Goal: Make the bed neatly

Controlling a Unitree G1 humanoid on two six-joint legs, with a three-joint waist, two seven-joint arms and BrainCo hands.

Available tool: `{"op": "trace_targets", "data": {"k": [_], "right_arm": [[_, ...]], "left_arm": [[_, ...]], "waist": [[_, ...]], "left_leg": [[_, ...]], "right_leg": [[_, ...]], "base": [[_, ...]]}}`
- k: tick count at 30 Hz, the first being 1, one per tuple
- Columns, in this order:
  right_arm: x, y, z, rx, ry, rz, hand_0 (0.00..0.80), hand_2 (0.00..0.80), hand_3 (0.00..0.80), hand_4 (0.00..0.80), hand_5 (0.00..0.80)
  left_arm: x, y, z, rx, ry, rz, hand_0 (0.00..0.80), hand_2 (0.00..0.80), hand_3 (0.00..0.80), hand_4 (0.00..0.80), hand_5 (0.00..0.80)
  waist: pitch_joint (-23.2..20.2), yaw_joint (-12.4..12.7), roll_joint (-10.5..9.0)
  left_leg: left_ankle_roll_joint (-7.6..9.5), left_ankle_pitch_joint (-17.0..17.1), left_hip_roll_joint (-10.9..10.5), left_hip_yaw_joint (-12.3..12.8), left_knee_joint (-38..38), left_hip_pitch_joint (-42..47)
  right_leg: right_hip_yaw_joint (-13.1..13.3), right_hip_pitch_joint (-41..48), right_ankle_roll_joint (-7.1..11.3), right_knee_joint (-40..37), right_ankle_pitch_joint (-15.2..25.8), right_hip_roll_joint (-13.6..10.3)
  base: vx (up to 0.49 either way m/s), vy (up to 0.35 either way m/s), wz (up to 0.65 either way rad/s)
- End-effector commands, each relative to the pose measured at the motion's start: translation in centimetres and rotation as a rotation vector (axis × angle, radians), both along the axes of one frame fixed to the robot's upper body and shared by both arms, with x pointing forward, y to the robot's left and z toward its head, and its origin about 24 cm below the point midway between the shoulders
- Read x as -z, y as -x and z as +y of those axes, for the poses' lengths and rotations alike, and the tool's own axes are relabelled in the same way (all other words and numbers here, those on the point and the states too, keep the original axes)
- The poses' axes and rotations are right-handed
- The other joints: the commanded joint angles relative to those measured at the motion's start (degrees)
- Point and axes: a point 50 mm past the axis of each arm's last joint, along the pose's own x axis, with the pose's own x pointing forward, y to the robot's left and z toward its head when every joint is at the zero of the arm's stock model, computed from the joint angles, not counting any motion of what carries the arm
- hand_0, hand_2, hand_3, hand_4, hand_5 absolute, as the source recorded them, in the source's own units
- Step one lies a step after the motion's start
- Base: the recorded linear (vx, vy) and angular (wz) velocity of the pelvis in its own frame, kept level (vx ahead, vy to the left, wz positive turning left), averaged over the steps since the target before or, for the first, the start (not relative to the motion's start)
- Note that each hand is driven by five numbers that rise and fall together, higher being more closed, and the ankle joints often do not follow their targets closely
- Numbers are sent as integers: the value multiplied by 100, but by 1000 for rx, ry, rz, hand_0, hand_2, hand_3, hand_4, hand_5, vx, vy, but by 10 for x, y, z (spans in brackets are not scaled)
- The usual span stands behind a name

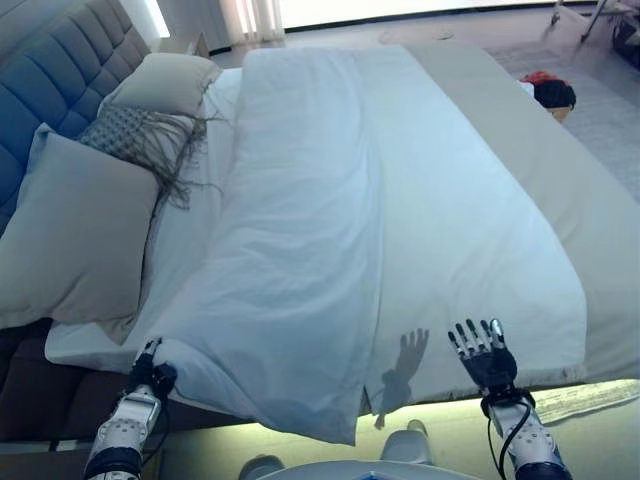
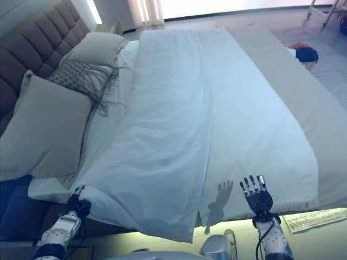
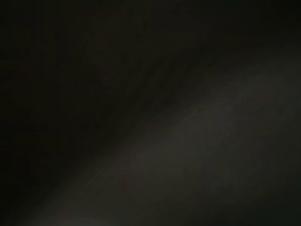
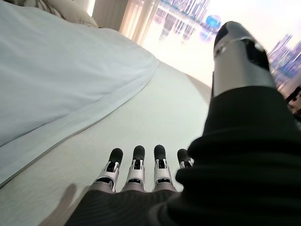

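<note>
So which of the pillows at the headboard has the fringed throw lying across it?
The far pillow, by the headboard's far end: the fringed throw drapes over its near edge. The big near pillow lies below it, bare.

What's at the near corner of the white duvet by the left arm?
The left hand is at the duvet's edge there; its fingers show, and its wrist view is dark. It grips the cloth.

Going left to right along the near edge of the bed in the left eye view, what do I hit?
Left hand, closed on the duvet's corner → white duvet, hanging over the edge → bare sheet → right hand, fingers straight above the sheet.
</note>
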Motion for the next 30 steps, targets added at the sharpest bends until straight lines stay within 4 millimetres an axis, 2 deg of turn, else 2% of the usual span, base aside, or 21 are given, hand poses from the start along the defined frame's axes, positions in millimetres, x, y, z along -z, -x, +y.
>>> {"op": "trace_targets", "data": {"k": [1, 2, 3, 4, 5, 6, 8, 10, 13, 15, 17, 19, 20, 22, 23, 25, 27, 28, 29, 30], "right_arm": [[-30, -25, -9, 43, 36, -154, 0, 0, 0, 0, 0], [-30, -26, -6, 45, 34, -154, 0, 0, 0, 0, 0], [-27, -22, 3, 50, 1, -153, 0, 0, 0, 0, 0], [-26, -19, 7, 47, -10, -152, 0, 0, 0, 0, 0], [-24, -16, 12, 41, -12, -148, 0, 0, 0, 0, 0], [-15, -5, 18, 44, -19, -133, 0, 0, 0, 0, 0], [-6, 8, 23, 49, -38, -114, 0, 0, 0, 0, 0], [-3, 13, 21, 66, -51, -109, 0, 0, 0, 0, 0], [-3, 9, 16, 64, -30, -98, 0, 0, 0, 0, 0], [-8, 2, 12, 49, -10, -94, 0, 0, 0, 0, 0], [-12, -3, 10, 47, 13, -95, 0, 0, 0, 0, 0], [-13, -7, 10, 47, 27, -81, 0, 0, 0, 0, 0], [-13, -6, 8, 49, 31, -74, 0, 0, 0, 0, 0], [-13, -5, 1, 40, 54, -53, 0, 0, 0, 0, 0], [-14, -6, -1, 30, 70, -44, 0, 0, 0, 0, 0], [-15, -8, -2, 15, 101, -31, 0, 0, 0, 0, 0], [-16, -8, 0, 3, 128, -25, 0, 0, 0, 0, 0], [-14, -7, 3, 5, 119, -12, 0, 0, 0, 0, 0], [-11, -5, 6, 7, 99, 1, 0, 0, 0, 0, 0], [-8, -2, 7, 7, 87, 15, 0, 0, 0, 0, 0]], "left_arm": [[-60, -32, 38, -48, -163, -240, 800, 800, 800, 800, 800], [-61, -32, 38, -47, -165, -241, 800, 800, 800, 800, 800], [-63, -33, 36, -48, -170, -243, 800, 800, 800, 800, 800], [-64, -34, 35, -48, -169, -241, 800, 800, 800, 800, 800], [-64, -35, 33, -49, -167, -242, 800, 800, 800, 800, 800], [-60, -37, 27, -45, -168, -239, 800, 800, 800, 800, 800], [-53, -39, 16, -39, -161, -238, 800, 800, 800, 800, 800], [-50, -42, 6, -16, -169, -237, 800, 800, 800, 800, 800], [-45, -42, 0, -20, -155, -207, 800, 800, 800, 800, 800], [-44, -43, 0, -32, -133, -189, 800, 800, 800, 800, 800], [-48, -52, -4, -28, -123, -195, 800, 800, 800, 800, 800], [-45, -56, -10, -26, -100, -189, 800, 800, 800, 800, 800], [-42, -55, -13, -27, -93, -181, 800, 800, 800, 800, 800], [-33, -46, -16, -34, -84, -150, 800, 800, 800, 800, 800], [-30, -43, -16, -38, -89, -138, 800, 800, 800, 800, 800], [-27, -39, -14, -30, -122, -107, 800, 800, 800, 800, 800], [-28, -38, -7, -2, -193, -83, 800, 800, 800, 800, 800], [-29, -36, -4, 3, -216, -70, 800, 800, 800, 800, 800], [-29, -34, 0, 4, -220, -60, 800, 800, 800, 800, 800], [-29, -31, 3, 7, -223, -54, 800, 800, 800, 800, 800]], "waist": [[-252, 282, -73], [-257, 302, -95], [-258, 270, -114], [-289, 255, -137], [-323, 229, -154], [-356, 199, -194], [-425, 161, -247], [-477, 207, -292], [-560, 306, -318], [-537, 359, -305], [-449, 479, -314], [-372, 532, -319], [-350, 517, -328], [-347, 433, -338], [-366, 408, -306], [-404, 406, -220], [-335, 343, -167], [-280, 298, -179], [-254, 274, -216], [-261, 273, -249]], "left_leg": [[473, 25, 38, 139, 366, -319], [510, 16, -20, 213, 348, -310], [719, -8, -261, 249, 258, -290], [809, 25, -369, 250, 197, -313], [903, 112, -460, 261, 106, -345], [983, 176, -550, 280, 51, -350], [1064, 286, -662, 224, -46, -389], [1094, 404, -717, 86, -129, -468], [935, 635, -638, -56, -419, -494], [751, 874, -468, 0, -508, -625], [554, 1160, -319, -155, -565, -959], [479, 1186, -266, -237, -471, -1124], [468, 1109, -261, -167, -284, -1164], [439, 844, -187, 178, 267, -1173], [462, 789, -144, 268, 264, -1089], [534, 795, -192, 354, 75, -897], [748, 663, -333, 506, 118, -750], [847, 566, -420, 524, 191, -701], [916, 498, -487, 542, 247, -652], [915, 483, -504, 531, 249, -610]], "right_leg": [[-5, -149, 97, -425, 1323, -791], [-54, -192, 97, -420, 1399, -823], [49, -387, 97, 242, 1217, -660], [137, -545, 76, 669, 1088, -528], [177, -698, 18, 1027, 971, -350], [133, -817, -128, 1480, 652, -43], [88, -923, -290, 1973, 367, 391], [49, -869, -433, 1887, 139, 677], [-163, -332, -685, 817, -295, 1042], [-228, -143, -716, 310, -256, 1222], [-237, -42, -741, 43, -200, 1354], [-322, 36, -755, -82, -172, 1350], [-368, 51, -760, -98, -160, 1308], [-473, 91, -749, -67, -156, 1170], [-503, 89, -723, -18, -174, 1135], [-548, 64, -645, 211, -255, 1020], [-542, -351, -439, 1287, -79, 670], [-385, -660, -373, 1837, 111, 471], [-246, -848, -370, 2014, 215, 349], [-166, -851, -388, 1836, 209, 295]], "base": [[-118, 275, 0], [-155, 330, -9], [-160, 333, -25], [-196, 376, -22], [-153, 257, -9], [-146, 222, 7], [-127, 115, 13], [-110, -41, 28], [-84, -138, 26], [-192, -155, 27], [-262, -87, 7], [-202, 3, 7], [-148, 59, 7], [-70, 117, 4], [5, 202, 4], [18, 264, 1], [-29, 272, 1], [-34, 164, -8], [1, 56, -17], [62, -82, -19]]}}
